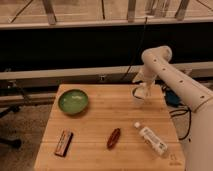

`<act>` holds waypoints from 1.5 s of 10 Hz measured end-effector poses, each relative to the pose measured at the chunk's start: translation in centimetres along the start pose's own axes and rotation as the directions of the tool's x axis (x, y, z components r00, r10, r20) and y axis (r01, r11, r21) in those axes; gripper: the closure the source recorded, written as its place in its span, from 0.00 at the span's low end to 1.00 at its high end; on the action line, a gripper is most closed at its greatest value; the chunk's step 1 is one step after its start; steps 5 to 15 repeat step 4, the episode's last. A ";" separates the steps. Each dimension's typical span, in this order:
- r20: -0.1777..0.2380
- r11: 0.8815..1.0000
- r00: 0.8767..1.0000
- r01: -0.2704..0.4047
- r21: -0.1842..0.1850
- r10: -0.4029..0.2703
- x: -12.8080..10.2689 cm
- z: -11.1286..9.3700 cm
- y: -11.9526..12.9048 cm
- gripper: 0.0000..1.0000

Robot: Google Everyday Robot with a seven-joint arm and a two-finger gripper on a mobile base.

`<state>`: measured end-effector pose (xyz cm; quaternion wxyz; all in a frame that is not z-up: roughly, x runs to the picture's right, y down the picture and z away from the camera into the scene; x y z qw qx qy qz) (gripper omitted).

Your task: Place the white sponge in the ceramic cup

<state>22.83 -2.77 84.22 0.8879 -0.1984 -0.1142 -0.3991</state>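
Wooden table [95, 125] under my arm: my gripper [141, 92] hangs right over the cup [138, 95] near the far right edge, well apart from the green bowl [73, 101].

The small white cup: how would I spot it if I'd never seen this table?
Start at the wooden table and go to its far right corner, where the robot's white arm reaches down. The ceramic cup sits right under the gripper. It is small, round and plain white, unlike the green bowl or the lying plastic bottle.
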 end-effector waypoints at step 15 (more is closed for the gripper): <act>0.006 1.000 1.000 0.011 -0.001 -0.011 -1.3 0.2 0.0 0.20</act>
